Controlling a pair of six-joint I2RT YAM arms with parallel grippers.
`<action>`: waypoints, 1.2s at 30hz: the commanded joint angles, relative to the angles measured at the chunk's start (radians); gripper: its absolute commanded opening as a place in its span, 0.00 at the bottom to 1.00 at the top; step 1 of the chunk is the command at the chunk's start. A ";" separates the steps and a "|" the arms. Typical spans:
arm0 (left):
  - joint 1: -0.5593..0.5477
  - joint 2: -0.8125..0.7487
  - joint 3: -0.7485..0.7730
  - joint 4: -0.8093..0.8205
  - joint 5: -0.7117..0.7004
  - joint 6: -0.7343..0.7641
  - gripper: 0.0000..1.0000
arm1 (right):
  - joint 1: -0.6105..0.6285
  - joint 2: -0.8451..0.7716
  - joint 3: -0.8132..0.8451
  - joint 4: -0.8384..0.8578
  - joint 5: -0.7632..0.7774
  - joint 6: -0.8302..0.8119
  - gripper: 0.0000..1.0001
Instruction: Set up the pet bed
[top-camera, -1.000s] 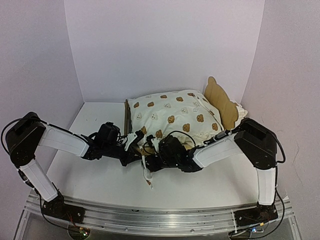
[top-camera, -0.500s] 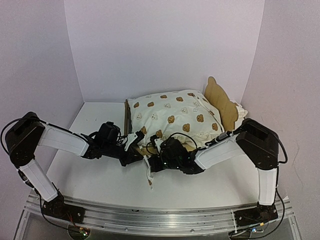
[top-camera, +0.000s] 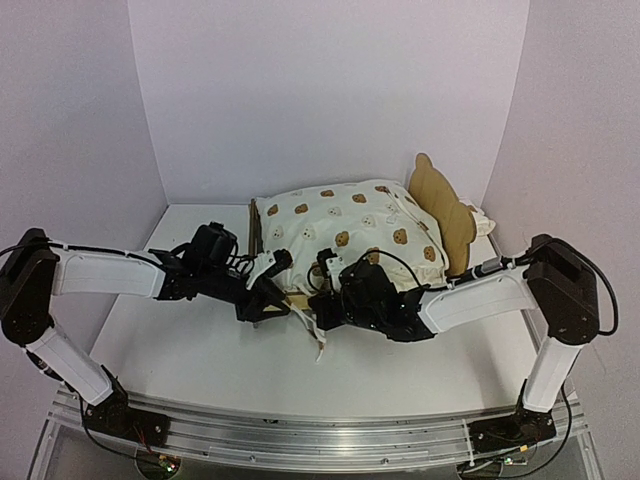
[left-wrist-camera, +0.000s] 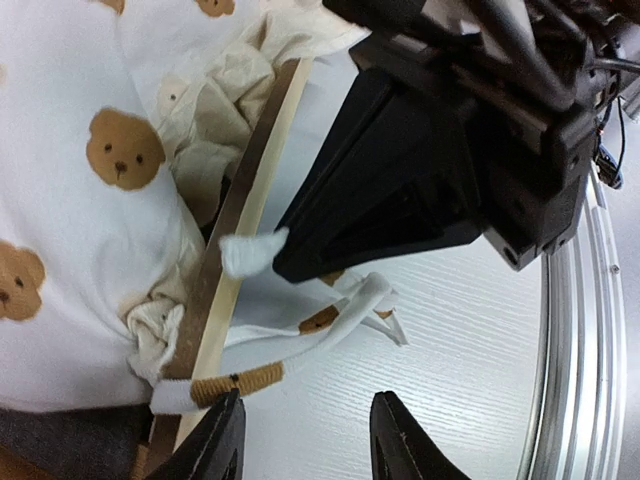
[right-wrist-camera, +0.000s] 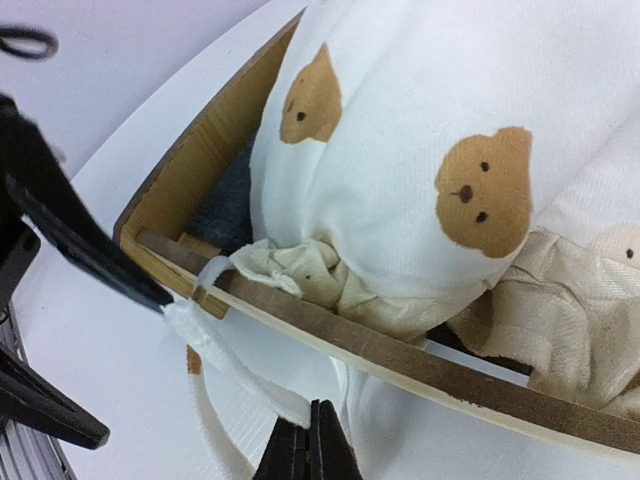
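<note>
Since a second ago both arms have lifted. The left gripper (left-wrist-camera: 305, 440) stands part-open and empty; the right gripper (right-wrist-camera: 308, 445) pinches the cushion's white fabric tie (right-wrist-camera: 235, 370). The light plywood pet bed (top-camera: 340, 225) sits centre-far. Best to draw the tie snug round the near wooden rail (right-wrist-camera: 400, 357) without dragging the frame.

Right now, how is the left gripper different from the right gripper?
The left gripper is open; the right gripper is shut. The left gripper holds nothing between its fingers, while the right gripper pinches the white tie by the pet bed. Both sit close together at the bed's near rail.
</note>
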 joint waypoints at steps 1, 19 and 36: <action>0.002 0.016 0.111 -0.004 0.073 -0.075 0.53 | 0.010 -0.036 -0.024 0.084 -0.065 -0.085 0.00; 0.033 0.089 0.156 0.008 0.193 -0.187 0.28 | 0.021 -0.034 -0.043 0.181 -0.128 -0.115 0.00; 0.035 0.051 0.112 0.009 0.105 -0.142 0.00 | 0.092 -0.253 -0.133 -0.334 0.149 0.198 0.52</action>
